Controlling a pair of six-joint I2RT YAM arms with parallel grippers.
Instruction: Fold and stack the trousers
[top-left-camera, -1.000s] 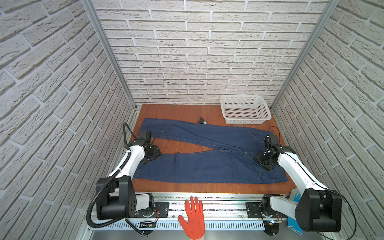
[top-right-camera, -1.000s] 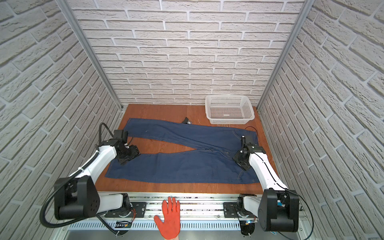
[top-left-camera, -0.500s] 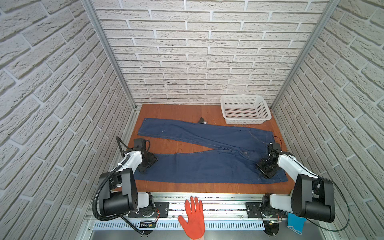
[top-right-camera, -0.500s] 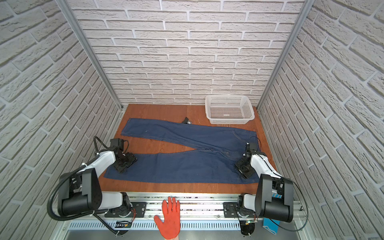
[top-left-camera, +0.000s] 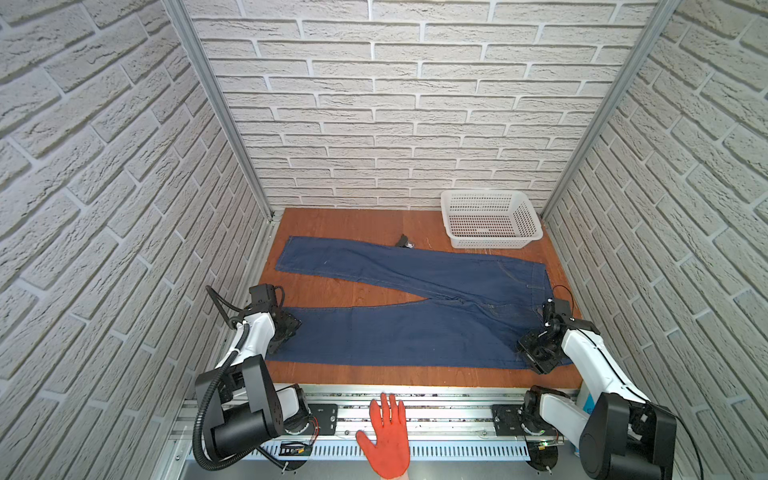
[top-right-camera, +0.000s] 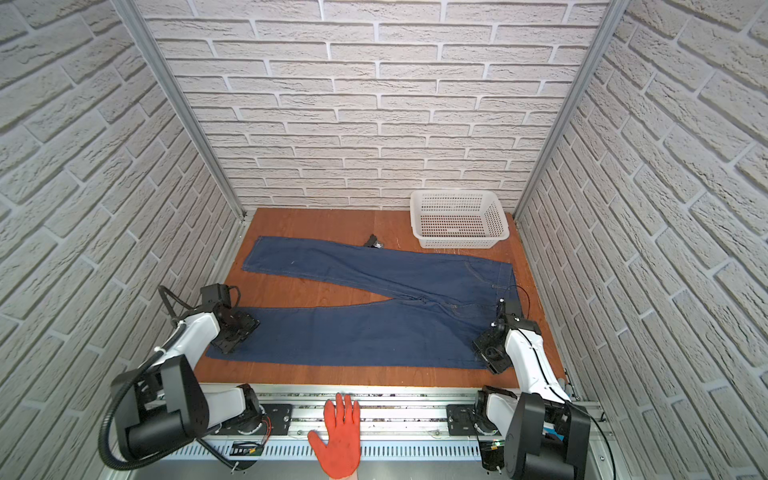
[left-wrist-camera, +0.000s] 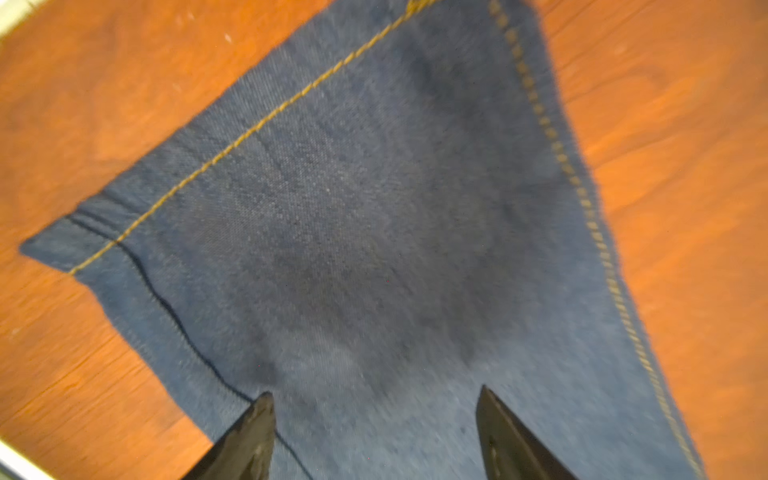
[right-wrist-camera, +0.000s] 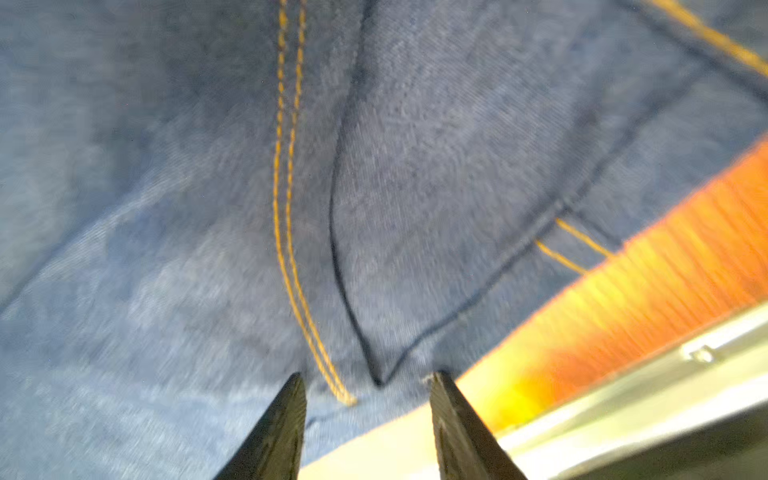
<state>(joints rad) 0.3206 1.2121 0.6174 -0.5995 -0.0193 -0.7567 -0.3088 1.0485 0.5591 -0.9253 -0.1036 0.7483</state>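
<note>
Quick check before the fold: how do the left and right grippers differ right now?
Place: the left gripper is over the hem end of the near leg of the jeans; the right gripper is over their waist end, at the near corner.
Opening: the left gripper's jaws stand wider apart than the right gripper's.
Shared: both are open and point at the denim, with no cloth seen between the jaws.

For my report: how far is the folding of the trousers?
Done: the trousers lie spread flat on the table, legs apart. In hand: left tool, open, at the near leg's hem; right tool, open, at the near waist corner. Remaining: every fold, then stacking.
</note>
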